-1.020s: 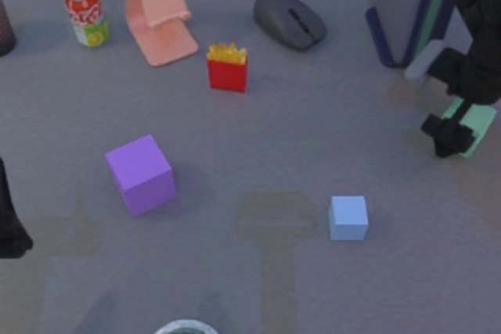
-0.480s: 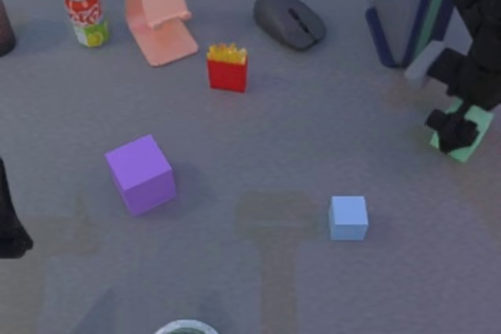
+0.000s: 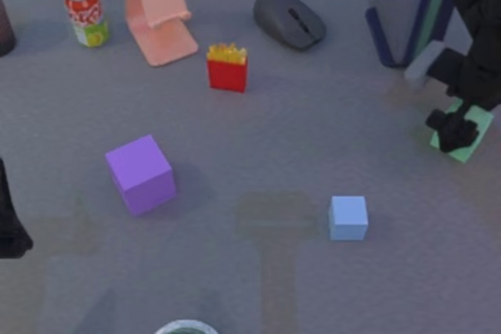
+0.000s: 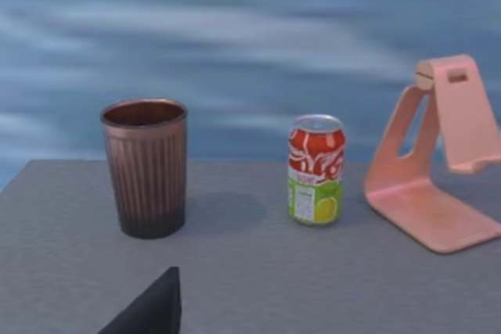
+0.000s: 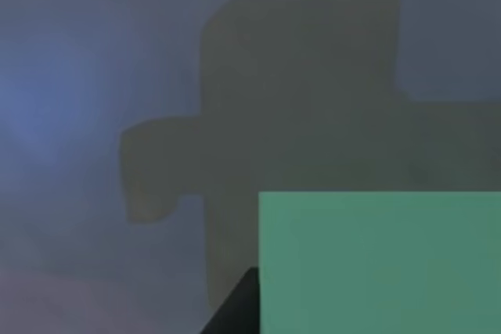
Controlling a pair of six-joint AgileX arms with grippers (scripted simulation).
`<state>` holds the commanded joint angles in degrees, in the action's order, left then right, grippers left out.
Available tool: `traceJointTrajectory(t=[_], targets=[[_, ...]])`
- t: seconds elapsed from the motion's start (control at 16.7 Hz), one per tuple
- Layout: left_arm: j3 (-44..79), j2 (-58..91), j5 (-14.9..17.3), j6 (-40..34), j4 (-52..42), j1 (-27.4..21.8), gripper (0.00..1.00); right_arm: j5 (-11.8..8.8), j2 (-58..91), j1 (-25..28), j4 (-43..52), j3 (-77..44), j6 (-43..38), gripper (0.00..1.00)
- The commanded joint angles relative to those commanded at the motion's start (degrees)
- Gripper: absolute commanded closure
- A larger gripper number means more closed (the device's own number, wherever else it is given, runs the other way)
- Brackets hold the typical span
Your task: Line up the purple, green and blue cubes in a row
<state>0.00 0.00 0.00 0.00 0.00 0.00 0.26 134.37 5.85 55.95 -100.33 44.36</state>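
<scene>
Right hand [image 3: 452,132] is at the far right of the surface [image 3: 297,138], sitting directly over the green cube [image 3: 473,135], which pokes out from under it on the right side; looks clamped on the cube, and the right wrist view is filled by the cube's green face [image 5: 380,262] with 1 dark fingertip [image 5: 235,310] at its edge. Can't tell if the cube is touching the surface or lifted. Purple cube [image 3: 141,174] sits left of centre, turned a bit off square. Blue cube [image 3: 348,217] sits right of centre, nearer the front edge, well apart from purple and from green. So the 3 cubes aren't in a row. Left arm is parked at the left edge, hand [image 3: 9,228] only partly in frame, can't tell whether its fingers are apart or together; only a dark tip of it [image 4: 153,310] shows in its wrist view. Back of the surface: soda can [image 3: 86,13], pink phone stand [image 3: 159,17], grey mouse [image 3: 289,19], red fries box [image 3: 227,68] in front of them, a grey and navy upright object [image 3: 407,5] at back right. Brown ribbed cup [image 4: 145,167] stands beside the can in the left wrist view
</scene>
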Motion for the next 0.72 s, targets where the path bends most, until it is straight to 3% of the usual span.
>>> traceJointTrajectory(t=[0.36,0.72], targets=[[0.0,0.0,0.0,0.0,0.0,0.0,0.0,-0.5,-1.5,0.2,1.8,-1.0,-0.5,1.0],[0.0,0.0,0.0,0.0,0.0,0.0,0.0,-0.6,-4.4,0.6,13.5,-9.2,-0.4,1.0]])
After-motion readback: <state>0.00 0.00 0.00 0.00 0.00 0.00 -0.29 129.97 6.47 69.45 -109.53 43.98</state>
